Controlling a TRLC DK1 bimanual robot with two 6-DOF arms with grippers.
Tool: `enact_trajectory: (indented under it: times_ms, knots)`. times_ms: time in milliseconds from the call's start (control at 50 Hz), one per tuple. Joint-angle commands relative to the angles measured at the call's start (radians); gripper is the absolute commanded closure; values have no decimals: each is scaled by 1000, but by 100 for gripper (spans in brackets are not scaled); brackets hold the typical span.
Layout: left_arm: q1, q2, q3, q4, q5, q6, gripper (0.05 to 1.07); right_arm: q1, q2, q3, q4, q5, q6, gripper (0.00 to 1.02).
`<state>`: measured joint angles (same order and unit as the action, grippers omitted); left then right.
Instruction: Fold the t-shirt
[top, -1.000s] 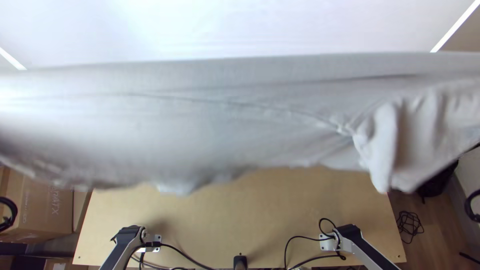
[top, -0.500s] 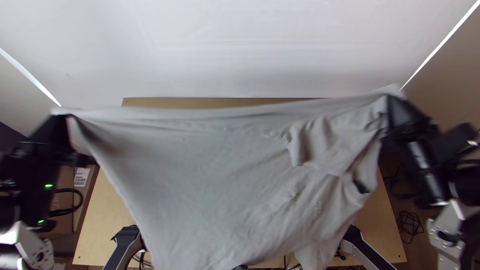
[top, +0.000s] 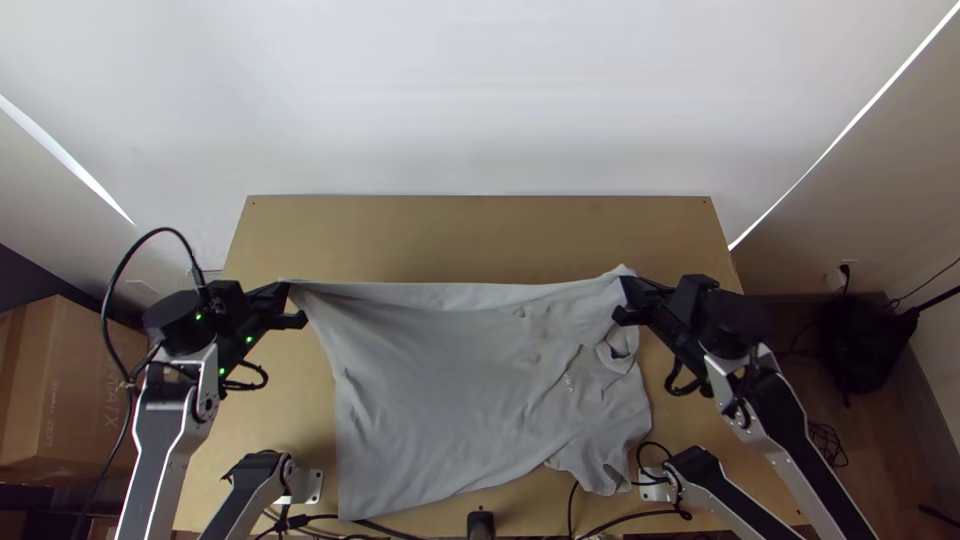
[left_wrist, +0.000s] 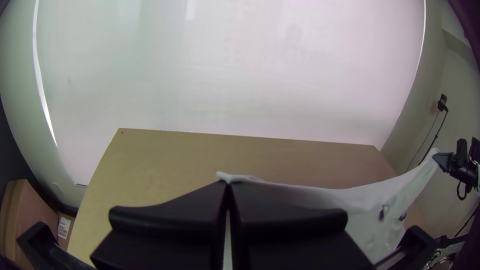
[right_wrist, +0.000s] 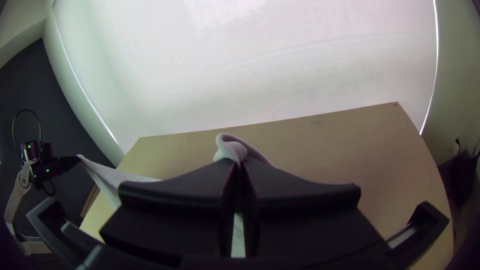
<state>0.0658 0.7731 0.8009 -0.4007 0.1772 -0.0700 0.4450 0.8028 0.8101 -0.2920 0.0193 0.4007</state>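
The grey t-shirt (top: 430, 390) hangs spread over the desk (top: 480, 235), its far edge drawn out sideways, its body falling toward the desk's near edge, rumpled on the right. Above the desk's left part, the left gripper (top: 288, 296) pinches one far corner; above its right part, the right gripper (top: 623, 296) pinches the other, bunched corner.

Plain light grey t-shirt (top: 430, 390), tan table (top: 480, 235)
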Motion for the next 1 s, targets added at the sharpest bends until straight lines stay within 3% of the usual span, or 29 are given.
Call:
enact_trajectory:
  times_ms: [0, 380, 640, 980]
  knots:
    - [6, 92, -16, 68, 16, 21, 105, 6, 87, -43, 96, 8, 21, 100]
    - [14, 437, 6, 243, 16, 33, 105, -129, 472, -12, 355, 7, -8, 100]
    - [25, 677, 121, 332, 13, 39, 105, -198, 694, 135, 395, -2, -34, 100]
    - [34, 950, 366, 316, 10, 39, 105, -285, 932, 356, 406, -16, -39, 100]
